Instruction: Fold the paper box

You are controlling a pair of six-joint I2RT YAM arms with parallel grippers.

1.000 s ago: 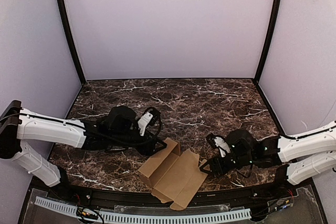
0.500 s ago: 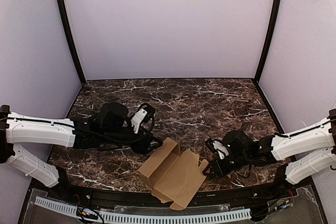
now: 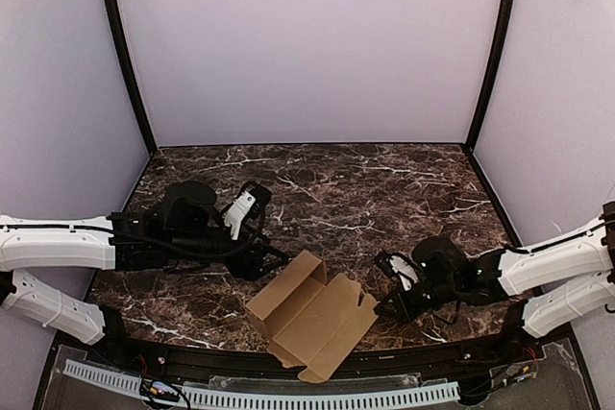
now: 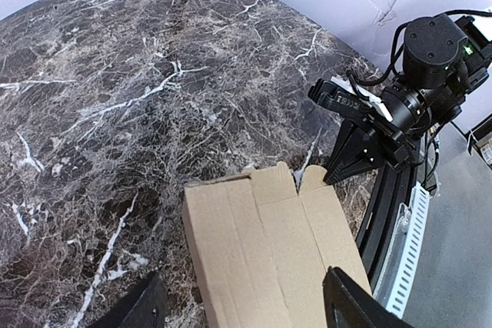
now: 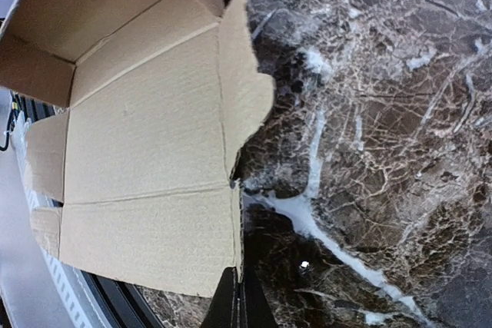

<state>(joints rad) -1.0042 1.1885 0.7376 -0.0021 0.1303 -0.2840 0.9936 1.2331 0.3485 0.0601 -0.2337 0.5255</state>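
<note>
Top external: backs left gripper point(image 3: 274, 258) off leftward, fingers spread and off box point(image 3: 312, 319); clamps right gripper point(image 3: 386, 312) shut just at box's right edge, hold on cardboard unclear; leaves box half-open, nudged left, near front edge of table point(image 3: 365, 189), with folding likely still ahead.

Robot test booth, lab-type. Plain lavender wall panels point(image 3: 307, 45) and black corner posts point(image 3: 123, 55) box in a dark marble tabletop point(image 3: 336, 180). Two white-and-black robot arms point(image 3: 58, 242) reach in from the left and right sides, by a slotted white strip point(image 3: 288, 397).
</note>
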